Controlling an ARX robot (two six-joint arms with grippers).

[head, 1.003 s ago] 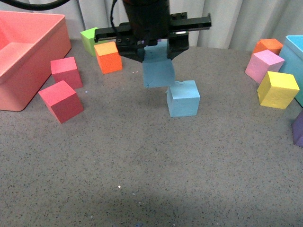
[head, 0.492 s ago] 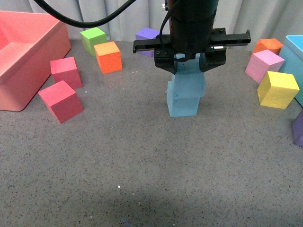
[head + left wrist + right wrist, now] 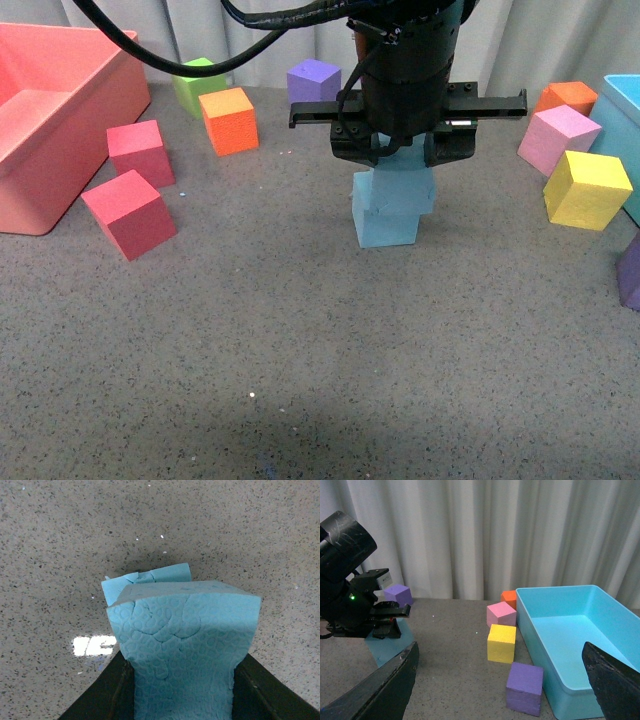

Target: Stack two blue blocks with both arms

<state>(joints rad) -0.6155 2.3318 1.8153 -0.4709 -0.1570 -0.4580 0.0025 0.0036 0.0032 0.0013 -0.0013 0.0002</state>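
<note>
Left tool [image 3: 405, 162]: closed on the upper blue block [image 3: 396, 190], with the foam squeezed between both fingers. Directly beneath the tool, that block sits on the lower blue block [image 3: 385, 228], slightly offset. The lower one stands on the tabletop [image 3: 300, 350]. Right tool [image 3: 497, 692]: fingers spread wide, holding nothing, well apart from the left tool.

A salmon bin [image 3: 100, 130] is pictured on a speckled grey surface [image 3: 300, 350]. One red cube [image 3: 140, 152] and another red cube [image 3: 130, 213] are seen just beside it, an orange cube [image 3: 229, 120] and a green cube [image 3: 197, 82] near it, and a yellow cube [image 3: 587, 188] well apart from it.
</note>
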